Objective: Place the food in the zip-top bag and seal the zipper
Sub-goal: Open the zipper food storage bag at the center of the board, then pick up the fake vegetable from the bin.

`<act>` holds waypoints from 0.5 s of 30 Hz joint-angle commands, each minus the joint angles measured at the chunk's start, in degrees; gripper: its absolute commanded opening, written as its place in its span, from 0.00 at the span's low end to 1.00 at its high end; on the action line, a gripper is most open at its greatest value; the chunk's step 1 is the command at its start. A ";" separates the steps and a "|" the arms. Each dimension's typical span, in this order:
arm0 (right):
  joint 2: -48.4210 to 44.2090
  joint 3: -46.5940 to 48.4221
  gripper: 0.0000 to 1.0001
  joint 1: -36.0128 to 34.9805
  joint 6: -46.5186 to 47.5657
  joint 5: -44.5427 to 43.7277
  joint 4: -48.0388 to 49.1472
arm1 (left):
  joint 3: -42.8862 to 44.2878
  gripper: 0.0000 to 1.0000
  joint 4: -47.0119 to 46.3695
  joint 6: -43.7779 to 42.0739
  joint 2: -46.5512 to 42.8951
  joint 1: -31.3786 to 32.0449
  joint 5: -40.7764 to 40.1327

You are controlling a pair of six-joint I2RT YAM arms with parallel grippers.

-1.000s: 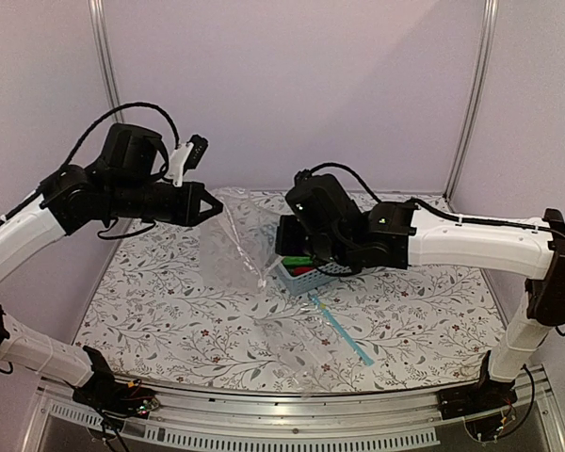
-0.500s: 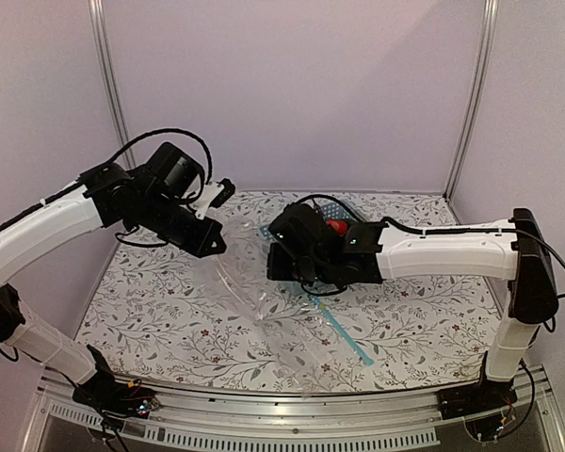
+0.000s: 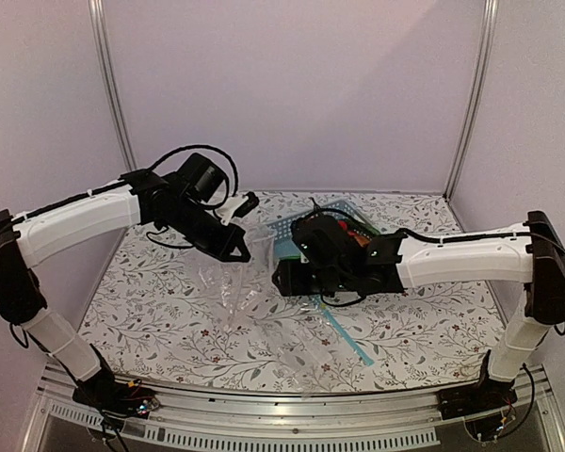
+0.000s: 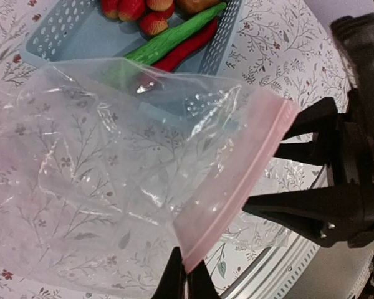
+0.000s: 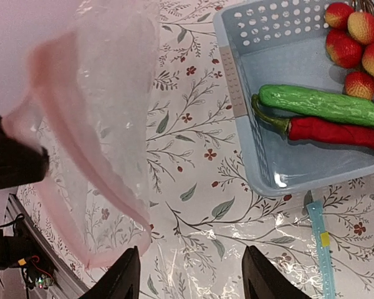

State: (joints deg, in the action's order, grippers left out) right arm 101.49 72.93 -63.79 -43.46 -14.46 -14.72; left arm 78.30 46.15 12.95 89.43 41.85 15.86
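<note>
The zip-top bag (image 4: 112, 162) hangs clear and crumpled. My left gripper (image 4: 187, 281) is shut on the near end of the zipper (image 4: 237, 180), the pale pink strip. In the right wrist view the zip-top bag (image 5: 106, 93) sags at the left, and my right gripper (image 5: 196, 280) stands open and empty over the tablecloth, beside the bag's mouth. The food lies in a blue basket (image 5: 262, 156): a green vegetable (image 5: 324, 106), a red chili (image 5: 336, 134) and red-yellow fruits (image 5: 355, 37). From above, the left gripper (image 3: 237, 247) and right gripper (image 3: 287, 278) face each other.
A second clear bag with a teal-blue strip (image 3: 344, 334) lies flat on the flowered tablecloth near the front. The blue basket (image 3: 297, 226) stands behind the right arm's wrist. Metal posts and lilac walls close off the back, and a metal rail runs along the near edge.
My right gripper has let go of the bag's edge, dropped toward the bag's mouth and opened. The left arm has carried the bag to the right and lower, still pinching its strip.
</note>
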 commanded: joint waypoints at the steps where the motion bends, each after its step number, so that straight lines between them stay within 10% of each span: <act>1: -9.25 -2.47 0.59 0.11 6.71 4.16 1.90 | 2.03 0.00 -2.33 -1.70 0.91 -2.03 3.94; 15: -15.07 9.33 0.70 17.66 19.62 -4.08 -33.33 | -3.36 0.00 -5.98 -1.66 -2.72 -4.32 5.70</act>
State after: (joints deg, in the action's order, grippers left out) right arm 84.20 79.15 -52.75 -29.63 -15.99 -33.91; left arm 76.69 42.13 11.29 88.42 38.39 20.40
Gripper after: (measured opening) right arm 0.706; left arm 0.006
